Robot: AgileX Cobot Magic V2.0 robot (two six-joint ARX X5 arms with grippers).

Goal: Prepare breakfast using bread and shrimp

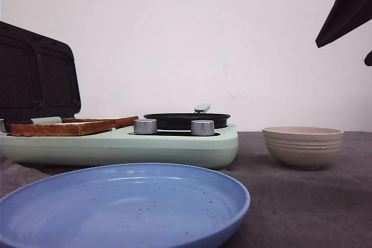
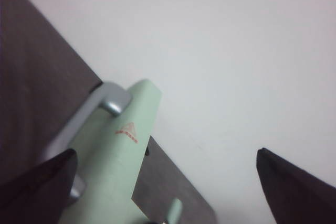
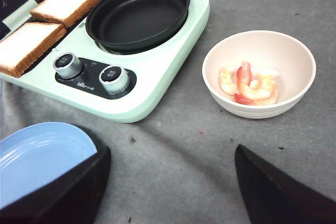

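Right gripper (image 3: 168,182), spread wide, hangs above round bowl (image 3: 286,95) of curled shrimp (image 3: 249,85).

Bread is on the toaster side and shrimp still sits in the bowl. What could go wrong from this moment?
The shrimp lie low in a deep bowl, so the open right gripper might nudge or tip the bowl when reaching in. The pan has a shallow rim, so a shrimp dropped from height could bounce out. The open left gripper is beside the raised lid; a stray move could knock it down onto the bread.
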